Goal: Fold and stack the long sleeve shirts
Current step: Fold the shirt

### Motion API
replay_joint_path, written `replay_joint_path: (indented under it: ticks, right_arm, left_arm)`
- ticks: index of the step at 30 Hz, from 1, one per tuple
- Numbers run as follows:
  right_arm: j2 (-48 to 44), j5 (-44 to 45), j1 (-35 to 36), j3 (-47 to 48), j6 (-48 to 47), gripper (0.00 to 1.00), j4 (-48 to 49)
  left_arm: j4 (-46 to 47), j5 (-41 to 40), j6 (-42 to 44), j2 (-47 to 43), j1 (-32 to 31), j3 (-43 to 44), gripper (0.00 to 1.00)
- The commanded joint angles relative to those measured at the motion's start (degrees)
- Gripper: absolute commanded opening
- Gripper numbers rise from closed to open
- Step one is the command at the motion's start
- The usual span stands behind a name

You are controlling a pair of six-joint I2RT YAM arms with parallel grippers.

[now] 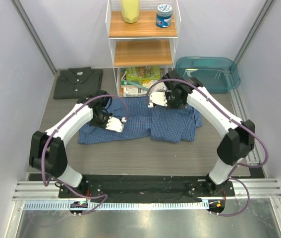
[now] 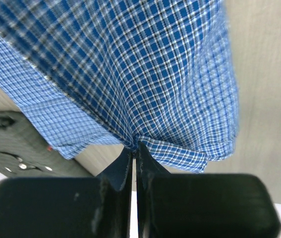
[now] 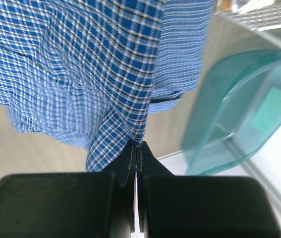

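Arms stretched forward over the table (image 1: 130,158) from their bases, each elbow bent out to its own side and each forearm angled inward toward the middle. The left gripper (image 2: 135,150) had its jaws pressed together on a gathered fold of the blue checked shirt (image 1: 135,124), the cloth fanning out from the fingertips. The right gripper (image 3: 136,147) was clamped in the same way on another pinch of that shirt, with fabric hanging away from its closed tips. Between and just ahead of the two grippers, the blue shirt lay spread and rumpled on the table, bunched thicker on the right gripper's side.

The charcoal shirt (image 1: 78,83) lay folded flat, collar showing, beyond the left gripper and off to its left, apart from the blue one.

Beyond the right gripper and to its right stood a teal tub (image 1: 207,74), translucent, close to the hanging cloth in the right wrist view. A shelf unit (image 1: 142,52) stood beyond both grippers, between the charcoal shirt and the tub. Its top shelf held a yellow container (image 1: 130,10) and a blue jar (image 1: 164,16); its lowest level held printed packets (image 1: 141,78).
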Motion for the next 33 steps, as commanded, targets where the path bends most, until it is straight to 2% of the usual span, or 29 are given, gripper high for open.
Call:
replay_joint_path:
  ticks: [1, 10, 17, 25, 33]
  right_arm:
    - [5.47, 2.48, -2.37, 7.59, -7.46, 0.01, 3.12]
    - [11.99, 2.65, -2.73, 9.36, -10.54, 0.01, 7.78]
    - [13.4, 4.49, -2.9, 7.96, -8.78, 0.01, 13.57]
    - [11.73, 5.38, -2.99, 6.99, -10.01, 0.01, 16.92]
    - [14.8, 5.82, -2.9, 9.36, -11.51, 0.01, 18.76]
  left_arm:
    - [4.36, 1.65, 7.98, 3.72, 2.07, 4.21, 0.0]
    - [6.47, 1.74, 12.12, 12.6, 2.95, 9.66, 0.0]
    - [13.23, 1.21, 9.4, 14.01, 4.88, 8.26, 0.0]
    - [12.72, -0.19, 8.16, 12.69, 5.24, 7.56, 0.0]
    - [13.94, -0.64, 7.46, 14.27, 5.5, 7.73, 0.0]
